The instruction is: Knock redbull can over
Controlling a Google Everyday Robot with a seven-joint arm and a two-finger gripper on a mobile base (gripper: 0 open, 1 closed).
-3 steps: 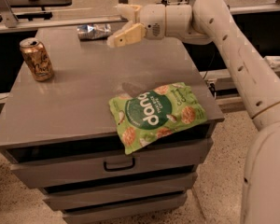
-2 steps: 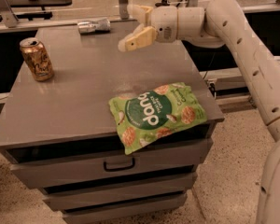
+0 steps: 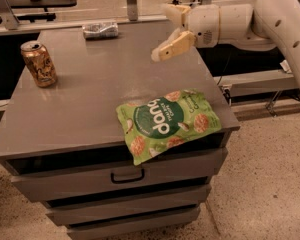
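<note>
The redbull can (image 3: 100, 30), slim and silver with bluish markings, lies on its side at the back edge of the grey table (image 3: 90, 99). My gripper (image 3: 161, 32) hovers above the table's back right part, to the right of the can and apart from it. Its two cream fingers (image 3: 174, 46) are spread and hold nothing. The white arm reaches in from the right.
A wider gold-orange can (image 3: 38, 63) stands upright at the table's left side. A green snack bag (image 3: 167, 121) lies at the front right, overhanging the edge. Drawers (image 3: 120, 176) sit below the tabletop. Another table stands behind.
My gripper has moved to the right, farther from the lying can. The can has rolled slightly toward the back; the gold can and the bag have stayed where they were.
</note>
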